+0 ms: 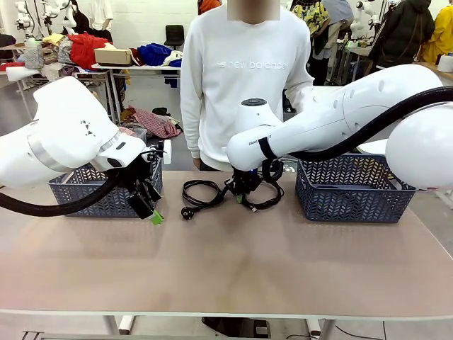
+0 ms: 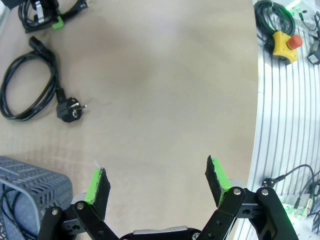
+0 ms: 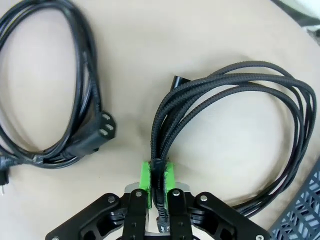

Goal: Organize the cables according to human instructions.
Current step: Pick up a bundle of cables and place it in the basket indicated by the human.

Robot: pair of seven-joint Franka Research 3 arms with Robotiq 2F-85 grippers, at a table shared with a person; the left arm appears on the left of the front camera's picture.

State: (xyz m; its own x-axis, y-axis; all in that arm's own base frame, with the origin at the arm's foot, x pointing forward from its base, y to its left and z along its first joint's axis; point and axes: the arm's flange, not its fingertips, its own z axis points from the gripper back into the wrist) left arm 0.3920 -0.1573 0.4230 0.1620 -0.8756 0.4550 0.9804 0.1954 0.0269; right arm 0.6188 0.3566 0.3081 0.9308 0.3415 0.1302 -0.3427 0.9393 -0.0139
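A: Left gripper (image 1: 152, 209) hangs spread and empty, well apart from the right basket (image 1: 354, 195); my right gripper (image 1: 241, 195) sits near it.
B: Left wrist?
A: Smooth cable (image 2: 68, 110) lies loose, farther from that basket. Right wrist: I'm pinching the braided cable (image 3: 161, 130). Neither's binned yet.

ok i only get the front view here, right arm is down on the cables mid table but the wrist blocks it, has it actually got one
observer: Yes. In the right wrist view the right gripper is shut on the braided cable, its strands bunched between the green pads.
operator: and the other cable next to it, caught too
observer: No. The smooth cable lies loose on the table, and its socket end is clear of the gripper.
operator: what about the left one
observer: The left wrist view shows the left gripper open, with nothing between its fingers and bare tabletop beyond.
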